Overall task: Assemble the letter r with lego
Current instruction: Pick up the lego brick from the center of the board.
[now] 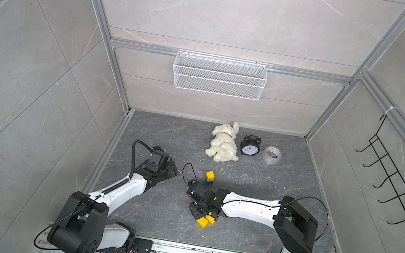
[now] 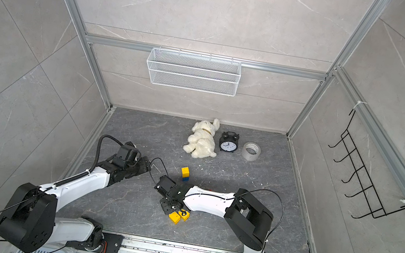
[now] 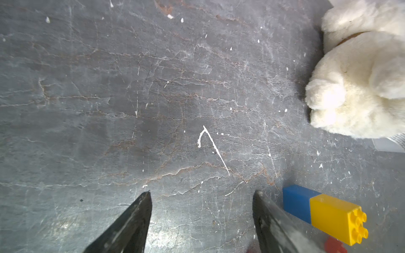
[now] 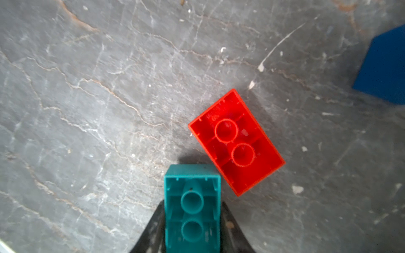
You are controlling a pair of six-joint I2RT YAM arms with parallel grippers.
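In the right wrist view my right gripper [image 4: 192,204] is shut on a teal lego brick [image 4: 192,186], hollow underside facing the camera. A red brick [image 4: 236,142] lies upside down on the floor just beside it, and a blue brick [image 4: 385,68] shows at the picture's edge. In both top views this gripper [image 1: 196,212] points down next to two loose yellow bricks [image 1: 202,222] [image 2: 184,215]. A yellow brick on a blue one [image 1: 209,178] stands mid-floor. My left gripper [image 3: 201,195] is open and empty, beside that stack [image 3: 335,216].
A white plush toy [image 1: 223,143], a black alarm clock [image 1: 249,147] and a roll of tape [image 1: 272,154] sit toward the back. A white wire basket [image 1: 219,75] hangs on the back wall; a black hook rack [image 1: 392,181] hangs on the right wall.
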